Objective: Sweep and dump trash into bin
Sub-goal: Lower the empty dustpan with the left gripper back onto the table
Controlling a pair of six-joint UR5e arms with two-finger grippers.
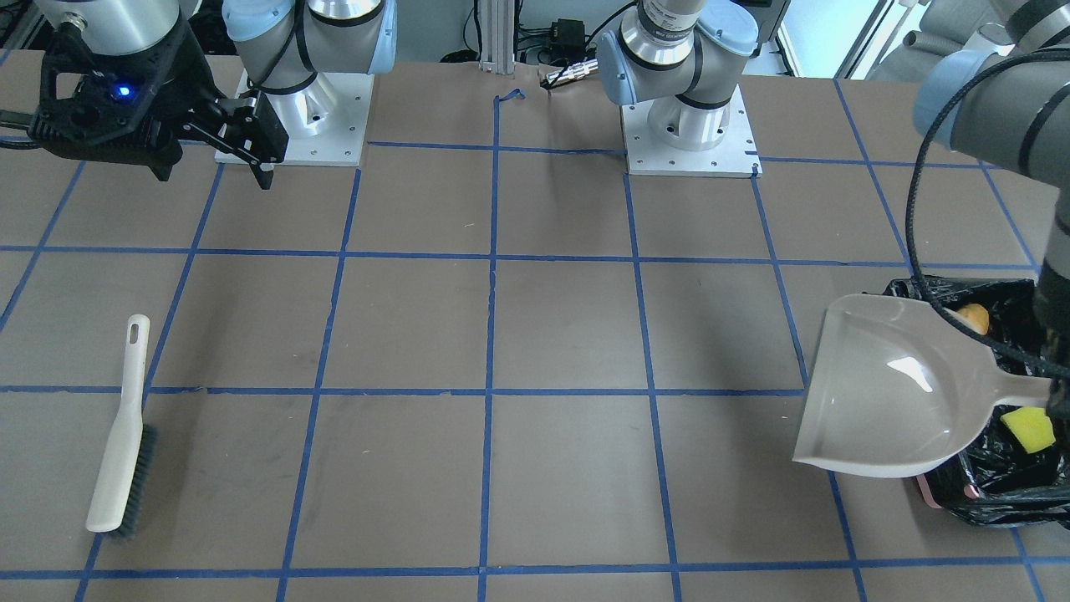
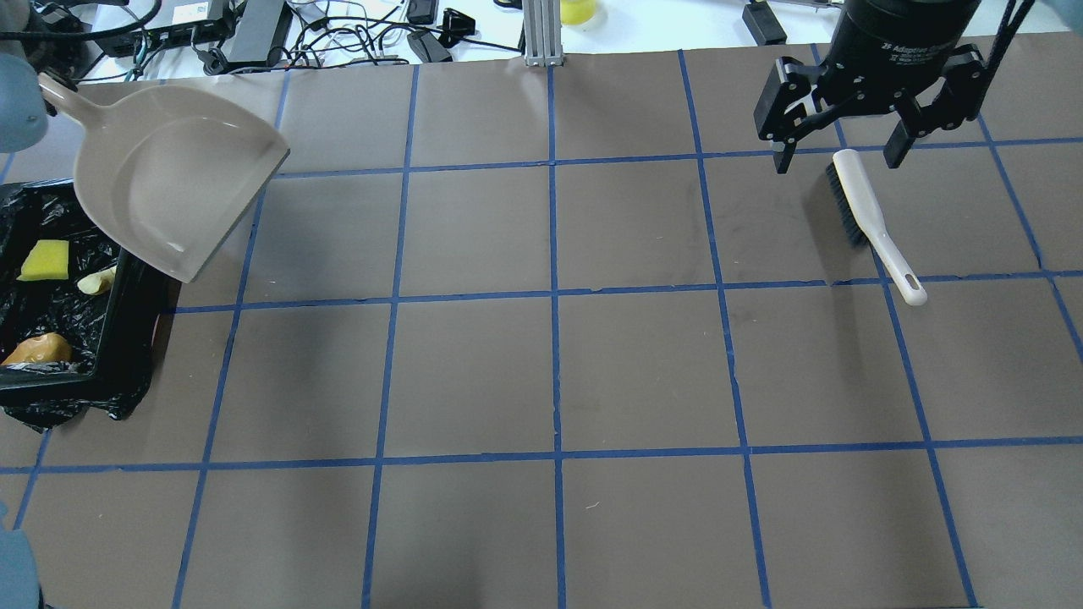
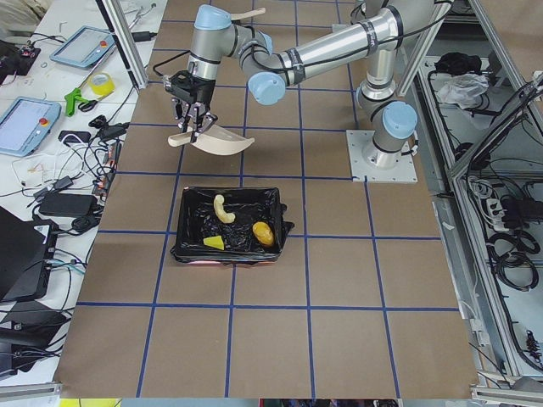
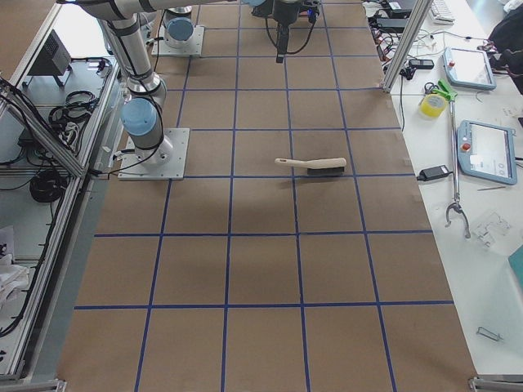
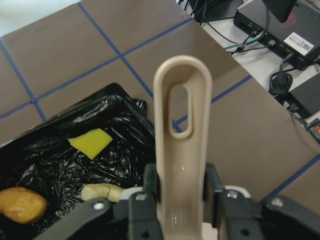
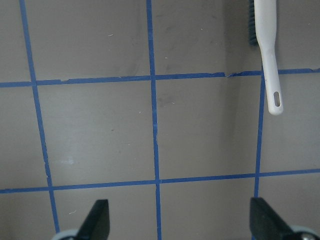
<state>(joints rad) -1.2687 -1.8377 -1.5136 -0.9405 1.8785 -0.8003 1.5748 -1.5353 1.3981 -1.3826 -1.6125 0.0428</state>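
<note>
Left claw (image 5: 182,192) clamps the handle of the beige plastic dustpan (image 2: 169,178), which is lifted and empty. Below the claw, the black-bagged rectangular bin (image 2: 127,330) holds the golden-brown oval lump (image 2: 38,349), curved tan piece (image 2: 97,281) and yellow sponge wedge (image 2: 44,260), so dumping looks done. Right claw (image 6: 180,217) hangs wide open and empty off to one side of the beige hand brush (image 2: 867,216).

In the rectangular black-bag-lined bin (image 2: 131,330), the yellow wedge sponge (image 2: 45,260) lies farthest from the robot, the golden-brown oval lump (image 2: 38,349) nearest, and the curved tan croissant-like piece (image 2: 97,281) between. The beige plastic dustpan (image 2: 169,178) hangs raised just beside the bin. The beige hand brush (image 2: 871,220) lies on the table (image 2: 550,372), well apart, toward the robot's right.
</note>
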